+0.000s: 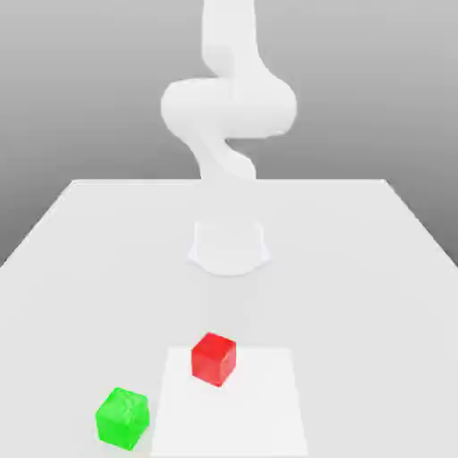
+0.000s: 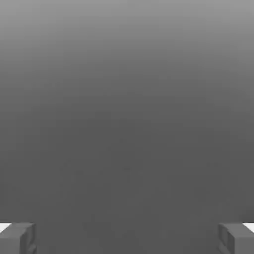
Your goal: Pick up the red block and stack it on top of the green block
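In the exterior view the red block (image 1: 214,359) sits on the white table (image 1: 358,268), near the front and about in the middle. The green block (image 1: 122,418) rests on the table a short way toward the exterior view's left of the red one and slightly nearer the front edge; the two are apart. In the hand view my gripper (image 2: 127,238) is open, its two grey fingertips (image 2: 17,238) set wide apart with nothing between them, facing a plain grey background.
The arm's white base (image 1: 229,246) stands at the middle of the table behind the blocks, and the arm rises out of the top of the exterior view. A brighter square patch (image 1: 250,411) lies on the table under the red block.
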### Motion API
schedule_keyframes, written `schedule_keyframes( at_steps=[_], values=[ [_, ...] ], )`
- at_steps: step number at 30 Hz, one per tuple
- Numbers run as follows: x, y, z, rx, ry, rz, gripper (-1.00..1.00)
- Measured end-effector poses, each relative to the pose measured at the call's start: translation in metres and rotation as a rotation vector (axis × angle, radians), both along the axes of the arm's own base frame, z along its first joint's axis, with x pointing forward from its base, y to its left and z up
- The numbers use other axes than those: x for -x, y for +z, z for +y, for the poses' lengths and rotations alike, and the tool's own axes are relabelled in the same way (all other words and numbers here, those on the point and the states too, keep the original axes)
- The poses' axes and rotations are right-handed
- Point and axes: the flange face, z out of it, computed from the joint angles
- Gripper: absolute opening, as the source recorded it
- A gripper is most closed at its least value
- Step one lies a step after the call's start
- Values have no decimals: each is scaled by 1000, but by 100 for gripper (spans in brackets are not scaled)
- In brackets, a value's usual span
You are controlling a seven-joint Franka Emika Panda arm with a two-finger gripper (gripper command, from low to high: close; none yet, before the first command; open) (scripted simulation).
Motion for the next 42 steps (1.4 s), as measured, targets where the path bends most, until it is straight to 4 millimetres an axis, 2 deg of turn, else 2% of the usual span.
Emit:
schedule_keyframes(
  at_steps=[4, 6, 9, 13, 17, 20, 24, 25, 32, 39, 42],
  values=[
    [-39, -99, -3, -34, -83, 149, 0],
    [-49, -149, -7, -51, -126, 221, 0],
    [-54, -224, -12, -79, -192, 331, 0],
    [-38, -325, -20, -121, -289, 484, 0],
    [5, -427, -23, -169, -401, 656, 0],
    [17, -468, -24, -182, -431, 697, 0],
    [20, -506, -24, -183, -434, 703, 0],
    [20, -513, -24, -182, -434, 704, -100],
    [21, -515, -23, -182, -434, 703, -100],
    [20, -459, -24, -182, -434, 703, -100],
    [-2, -445, -48, -228, -552, 695, -100]
  ],
)
